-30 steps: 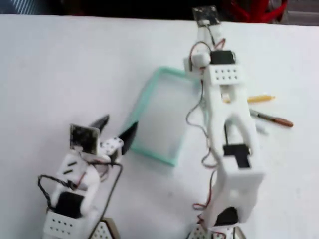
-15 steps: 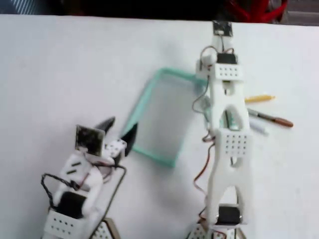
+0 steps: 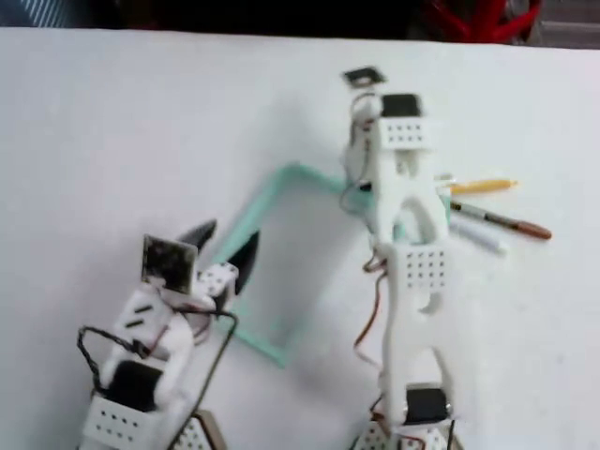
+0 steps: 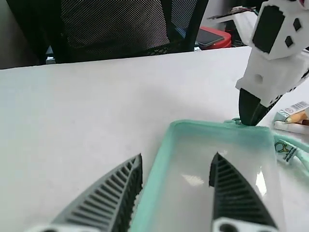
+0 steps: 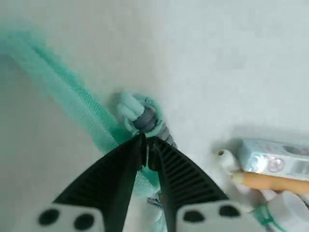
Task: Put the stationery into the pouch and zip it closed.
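– From above, where's the pouch point(image 3: 255, 208)?
– Flat on the desk point(image 3: 112, 122). The left end effector point(image 3: 223, 241) is spread apart astride the pouch's corner. Pencil point(image 3: 483, 186) and pen point(image 3: 502, 222) lie beside the pouch, on its opposite side.
– Left wrist view?
– The left end effector point(image 4: 177, 158) has its fingers apart, with the pouch point(image 4: 222, 137) rim between them. The right end effector point(image 4: 251, 111) touches the pouch's far corner, and the eraser point(image 4: 292, 107) is just beyond.
– Right wrist view?
– The right end effector point(image 5: 146, 141) is pinched together on the zip pull point(image 5: 144, 116) at the pouch point(image 5: 72, 96) edge. Eraser point(image 5: 275, 162) and pencil point(image 5: 265, 181) lie near that corner.
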Robot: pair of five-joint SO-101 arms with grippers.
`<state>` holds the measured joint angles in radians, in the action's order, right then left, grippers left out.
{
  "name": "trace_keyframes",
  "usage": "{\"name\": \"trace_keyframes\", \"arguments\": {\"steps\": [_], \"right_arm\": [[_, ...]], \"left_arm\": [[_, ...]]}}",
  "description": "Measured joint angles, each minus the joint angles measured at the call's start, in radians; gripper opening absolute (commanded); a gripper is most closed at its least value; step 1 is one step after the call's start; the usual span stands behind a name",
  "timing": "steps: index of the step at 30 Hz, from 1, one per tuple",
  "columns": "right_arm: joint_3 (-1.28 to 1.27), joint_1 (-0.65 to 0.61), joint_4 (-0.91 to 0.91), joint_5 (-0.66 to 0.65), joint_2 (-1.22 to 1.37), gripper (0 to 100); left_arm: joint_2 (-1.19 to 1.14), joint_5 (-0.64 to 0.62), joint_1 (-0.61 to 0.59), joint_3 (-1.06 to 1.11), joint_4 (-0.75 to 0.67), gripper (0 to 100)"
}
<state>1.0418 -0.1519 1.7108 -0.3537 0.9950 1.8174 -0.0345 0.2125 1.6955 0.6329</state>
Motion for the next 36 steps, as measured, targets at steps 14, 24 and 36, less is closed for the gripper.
{"name": "trace_keyframes", "arguments": {"steps": [14,24,36], "right_arm": [[-0.812,-0.138,-0.095,-0.405,-0.736,2.5],[-1.091,-0.012,-0.453,-0.614,-0.801,22.9],[-1.18,-0.041,-0.597,-0.69,-0.749,22.1]], "left_arm": [[0.0,0.04,0.0,0.0,0.0,23],[0.0,0.051,0.0,0.0,0.0,23],[0.0,0.051,0.0,0.0,0.0,23]]}}
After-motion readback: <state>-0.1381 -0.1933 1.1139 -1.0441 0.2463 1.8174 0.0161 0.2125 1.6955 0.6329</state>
